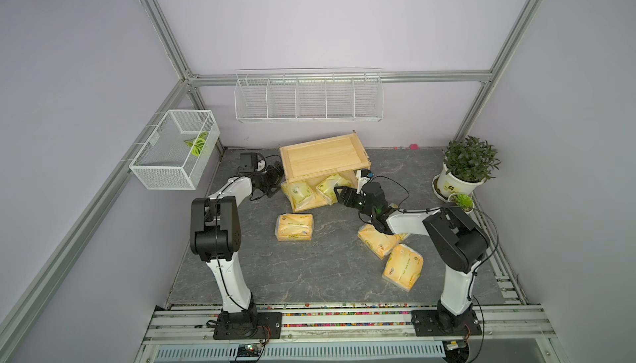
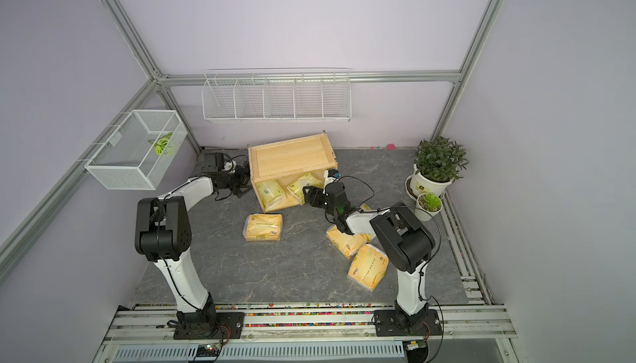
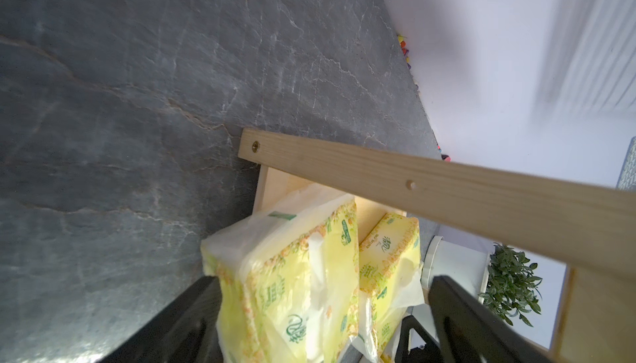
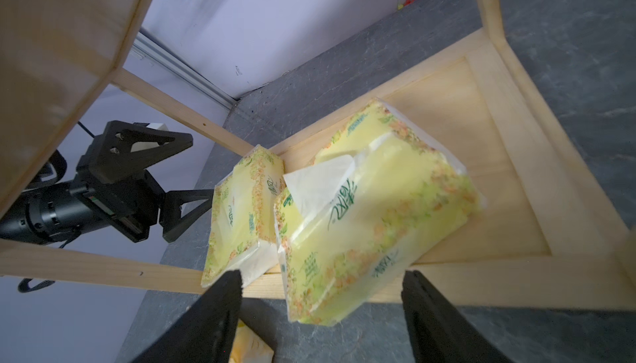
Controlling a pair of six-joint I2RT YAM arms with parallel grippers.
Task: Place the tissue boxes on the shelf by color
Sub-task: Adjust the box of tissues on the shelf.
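Two yellow-green tissue packs sit on the lower board (image 4: 481, 172) of the shelf (image 1: 323, 158), so the green tier looks partly sorted. I can spot a third green one on the table, mostly hidden under my right arm.

The nearer green pack (image 4: 371, 213) lies tilted right between the fingers of my right gripper (image 4: 323, 275), with one end poking over the front rim toward me. The other green pack (image 4: 241, 206) stands just past it, right by my left gripper (image 4: 202, 166).

Both grippers are spread wide and neither is pinching anything, though one left finger seems to touch that pack's edge.

My guess is this is the letting-go end of a green placement. The next move is to back my right gripper straight out without dragging the overhanging pack, and maybe nudge it deeper first.

After that it's the three orange packs on the table behind my right gripper. One (image 1: 378, 240) is under my right arm, one (image 1: 402, 266) is just beside it, and one (image 1: 294, 227) is off toward my left arm's side. The top board is bare, so it looks like their spot.
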